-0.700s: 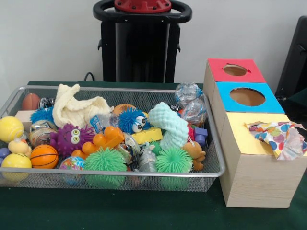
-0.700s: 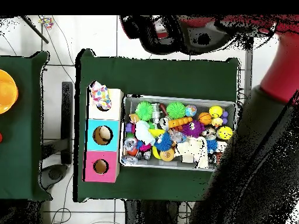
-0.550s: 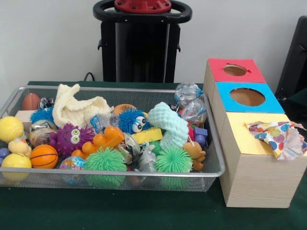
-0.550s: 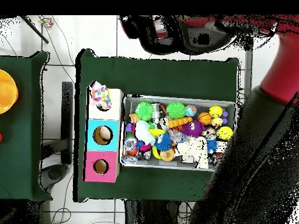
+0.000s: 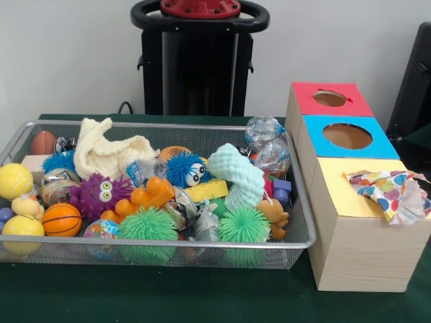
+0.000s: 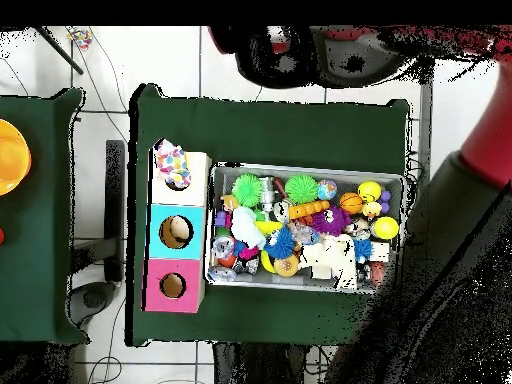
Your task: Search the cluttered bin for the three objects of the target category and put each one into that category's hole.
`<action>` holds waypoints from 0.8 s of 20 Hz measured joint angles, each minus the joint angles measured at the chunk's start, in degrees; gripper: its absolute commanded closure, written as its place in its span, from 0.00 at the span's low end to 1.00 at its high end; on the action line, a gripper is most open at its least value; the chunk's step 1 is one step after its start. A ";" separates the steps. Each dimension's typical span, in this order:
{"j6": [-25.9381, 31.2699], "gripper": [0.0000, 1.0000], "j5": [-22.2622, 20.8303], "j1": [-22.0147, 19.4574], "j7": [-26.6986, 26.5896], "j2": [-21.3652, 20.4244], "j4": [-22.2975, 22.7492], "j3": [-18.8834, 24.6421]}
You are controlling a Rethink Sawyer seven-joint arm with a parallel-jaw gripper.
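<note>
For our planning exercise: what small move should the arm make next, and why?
Probably swing over the mesh bin toward the cream cloth: a patterned cloth already sits in the yellow-topped box, and the cream one lies uncovered on top.

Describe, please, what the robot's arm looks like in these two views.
Only the overhead view shows the arm: thick, rounded red links joined by black sections. No markings or cables on it can be made out, and its gripper cannot be told apart.
</note>
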 measured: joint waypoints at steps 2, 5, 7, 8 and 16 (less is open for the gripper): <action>-0.01 1.00 -0.08 -0.06 0.00 0.10 -0.17 0.00; 0.00 1.00 -0.12 -0.40 0.00 0.14 -0.17 0.01; 0.00 1.00 -0.12 -0.92 0.00 0.13 -0.18 0.00; 0.00 1.00 -0.12 -1.08 0.00 0.13 -0.17 0.01; -0.24 1.00 0.87 -5.38 0.00 -1.91 3.58 0.00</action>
